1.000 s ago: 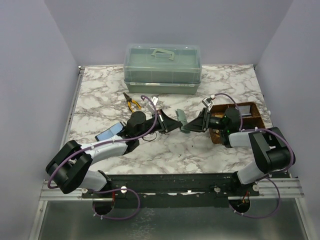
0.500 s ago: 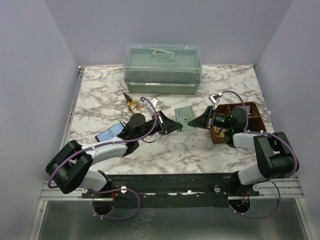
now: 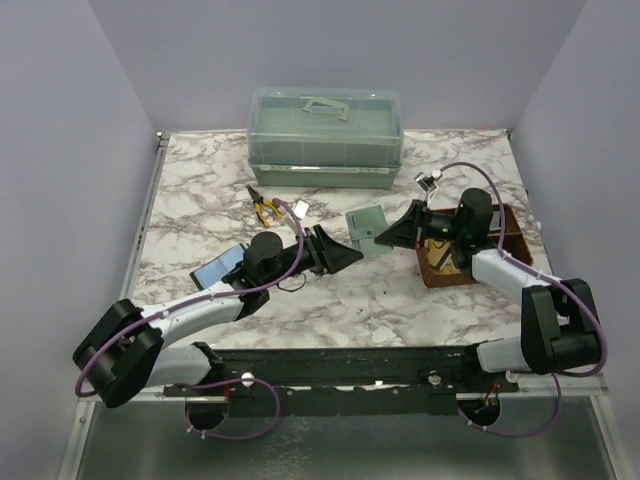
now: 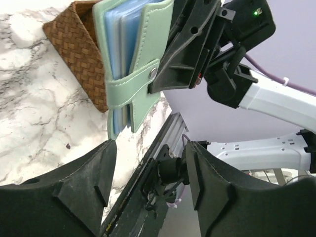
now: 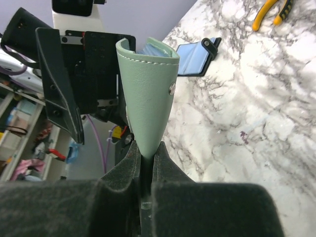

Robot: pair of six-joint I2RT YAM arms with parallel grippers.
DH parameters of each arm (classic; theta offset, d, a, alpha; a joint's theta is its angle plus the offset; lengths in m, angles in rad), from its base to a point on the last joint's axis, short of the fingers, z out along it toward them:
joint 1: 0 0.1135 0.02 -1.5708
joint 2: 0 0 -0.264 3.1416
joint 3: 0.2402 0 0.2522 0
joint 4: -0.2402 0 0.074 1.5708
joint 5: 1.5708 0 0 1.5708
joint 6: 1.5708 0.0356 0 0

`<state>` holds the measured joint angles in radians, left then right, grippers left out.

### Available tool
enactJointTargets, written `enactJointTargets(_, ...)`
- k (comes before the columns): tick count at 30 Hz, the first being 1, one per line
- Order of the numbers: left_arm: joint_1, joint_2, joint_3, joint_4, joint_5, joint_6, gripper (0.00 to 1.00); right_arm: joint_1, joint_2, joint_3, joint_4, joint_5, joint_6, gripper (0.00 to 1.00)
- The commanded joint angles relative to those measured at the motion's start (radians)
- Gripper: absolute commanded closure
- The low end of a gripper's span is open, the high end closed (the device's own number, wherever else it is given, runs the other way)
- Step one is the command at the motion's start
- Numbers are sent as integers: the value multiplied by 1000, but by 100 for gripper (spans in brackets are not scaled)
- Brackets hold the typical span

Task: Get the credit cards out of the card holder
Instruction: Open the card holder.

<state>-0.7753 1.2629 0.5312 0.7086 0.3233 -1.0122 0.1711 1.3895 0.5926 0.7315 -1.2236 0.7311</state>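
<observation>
The grey-green card holder [image 3: 367, 225] hangs above the table's middle, folded, with its snap strap fastened. My right gripper [image 3: 384, 237] is shut on its edge, and the pinch shows close up in the right wrist view [image 5: 146, 148]. Blue-teal inner leaves show at the holder's [image 4: 131, 64] open end; the credit cards are hidden. My left gripper [image 3: 349, 256] sits just left of the holder, open and apart from it. In its own view, nothing lies between the left gripper's [image 4: 150, 168] fingers.
A green translucent toolbox [image 3: 325, 135] stands at the back. Yellow-handled pliers [image 3: 265, 207] lie left of centre. A black-framed blue panel [image 3: 220, 265] lies under the left arm. The brown divided basket [image 3: 505, 222] sits under the right arm.
My right gripper has closed on the card holder and carried it up and back. My left gripper has let go of it, opened, and drawn slightly left.
</observation>
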Motion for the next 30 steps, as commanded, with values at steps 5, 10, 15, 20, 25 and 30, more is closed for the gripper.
enactJointTargets(5, 1, -216, -20, -344, -194, 169, 20, 7, -46, 144, -509, -14, -443, 100)
enactJointTargets(10, 3, -334, -27, -462, -350, 138, 1, 7, -49, 190, -656, 81, -566, 100)
enactJointTargets(15, 5, -287, 92, -609, -362, 97, 2, 7, -28, 226, -760, 175, -637, 100)
enactJointTargets(20, -39, -113, 261, -739, -386, 94, 3, 7, 2, 247, -810, 225, -659, 100)
enactJointTargets(25, -158, 40, 435, -851, -604, 127, 17, 7, 18, 254, -832, 258, -672, 100)
enactJointTargets(30, -193, 204, 619, -1011, -714, 112, 44, 7, 27, 258, -842, 253, -675, 100)
